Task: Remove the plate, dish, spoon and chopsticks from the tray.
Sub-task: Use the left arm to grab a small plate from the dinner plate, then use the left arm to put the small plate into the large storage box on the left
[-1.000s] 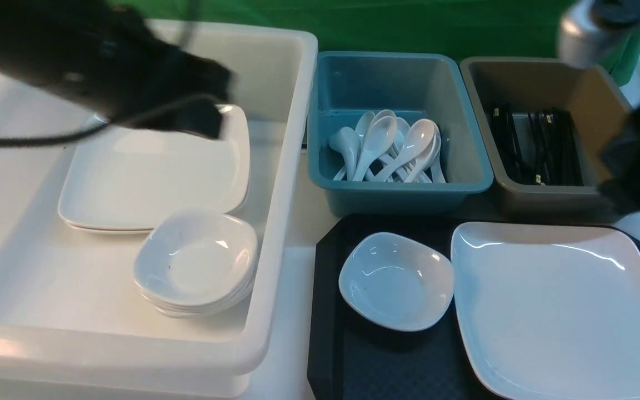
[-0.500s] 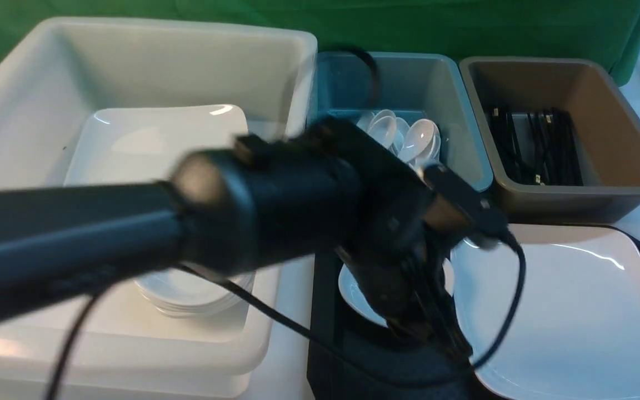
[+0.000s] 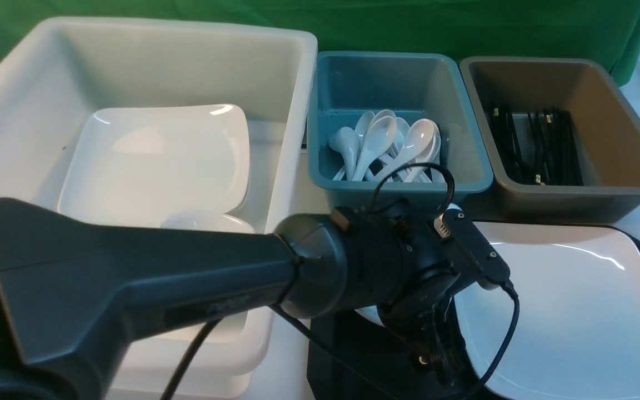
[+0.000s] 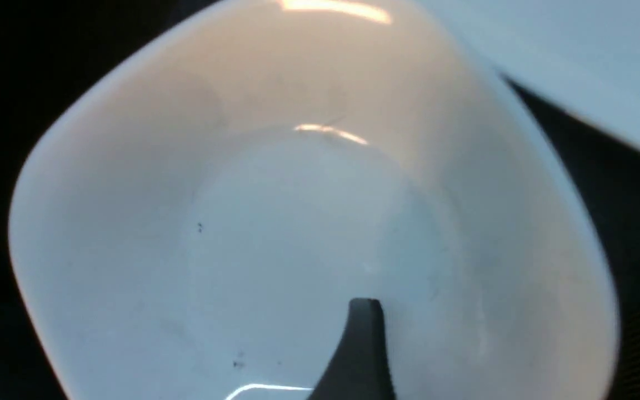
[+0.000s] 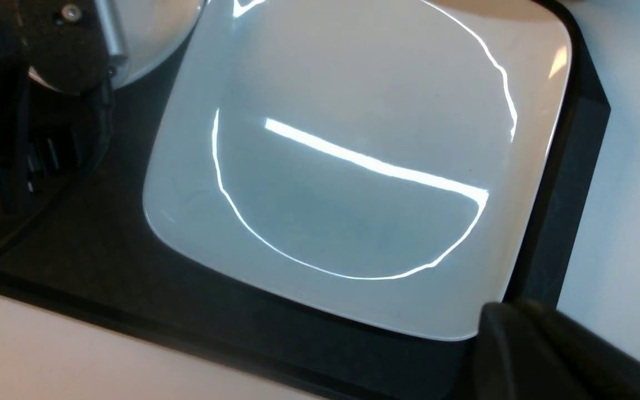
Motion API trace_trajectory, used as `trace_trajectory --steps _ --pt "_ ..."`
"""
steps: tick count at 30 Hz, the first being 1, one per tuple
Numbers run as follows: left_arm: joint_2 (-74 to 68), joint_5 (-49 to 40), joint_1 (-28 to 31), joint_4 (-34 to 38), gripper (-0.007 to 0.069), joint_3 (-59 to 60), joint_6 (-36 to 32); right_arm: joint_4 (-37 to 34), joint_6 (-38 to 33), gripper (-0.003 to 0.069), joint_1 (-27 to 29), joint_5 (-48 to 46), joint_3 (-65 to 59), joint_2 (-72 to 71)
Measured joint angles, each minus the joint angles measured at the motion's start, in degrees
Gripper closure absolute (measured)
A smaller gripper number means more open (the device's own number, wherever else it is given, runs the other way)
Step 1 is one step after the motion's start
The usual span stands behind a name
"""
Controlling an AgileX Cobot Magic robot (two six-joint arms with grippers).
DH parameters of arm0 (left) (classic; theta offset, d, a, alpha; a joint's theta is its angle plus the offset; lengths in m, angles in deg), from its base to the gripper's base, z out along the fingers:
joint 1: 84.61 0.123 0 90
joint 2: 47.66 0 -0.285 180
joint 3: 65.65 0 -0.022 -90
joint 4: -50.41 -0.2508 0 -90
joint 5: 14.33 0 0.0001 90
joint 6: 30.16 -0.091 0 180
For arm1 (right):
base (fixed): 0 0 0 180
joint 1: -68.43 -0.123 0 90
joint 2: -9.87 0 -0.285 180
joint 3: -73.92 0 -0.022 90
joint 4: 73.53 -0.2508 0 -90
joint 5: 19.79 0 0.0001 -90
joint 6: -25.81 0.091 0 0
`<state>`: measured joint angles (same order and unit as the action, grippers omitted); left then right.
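The small white dish (image 4: 298,211) sits on the black tray (image 3: 342,361); my left arm hides nearly all of it in the front view. My left gripper (image 3: 436,364) hangs over the dish, open. One finger (image 4: 361,344) reaches inside the dish, the other is out of the wrist view. The large white plate (image 3: 564,311) lies on the tray to the dish's right. Near the plate's corner (image 5: 464,316) my right gripper (image 5: 520,355) hovers shut and empty. No spoon or chopsticks show on the tray.
A white tub (image 3: 292,111) at the left holds stacked plates and dishes. Behind the tray, a teal tub (image 3: 464,166) holds several spoons (image 3: 392,144) and a brown-grey tub (image 3: 620,139) holds black chopsticks (image 3: 536,147). My left arm crosses over the white tub's front.
My left arm swung from over the white tub to the tray and came down over the dish, its jaws opening. The right arm has left the front view.
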<state>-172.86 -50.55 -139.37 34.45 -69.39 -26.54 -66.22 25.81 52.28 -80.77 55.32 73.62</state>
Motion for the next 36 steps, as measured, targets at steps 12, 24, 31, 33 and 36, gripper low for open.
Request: trace_trajectory --steps 12,24,31,33,36 --pt "1.1 -6.8 -0.1 -1.3 0.0577 -6.4 1.2 -0.1 0.0 0.0635 0.0 1.6 0.0 0.0" --pt "9.7 -20.3 0.6 1.1 0.0594 -22.8 2.3 -13.3 -6.4 0.0635 0.0 1.2 5.9 0.0" --pt "21.1 -28.9 7.9 -3.4 0.0594 -26.9 1.3 -27.2 -13.2 0.0635 0.0 3.3 9.3 0.2" --pt "23.1 -32.3 11.1 -3.5 0.0594 -26.8 0.6 -32.4 -15.4 0.0634 0.0 3.9 10.2 1.3" --pt "26.0 -33.3 16.0 -1.7 0.0594 -24.8 0.4 -38.3 -19.2 0.0634 0.0 3.9 11.0 3.5"
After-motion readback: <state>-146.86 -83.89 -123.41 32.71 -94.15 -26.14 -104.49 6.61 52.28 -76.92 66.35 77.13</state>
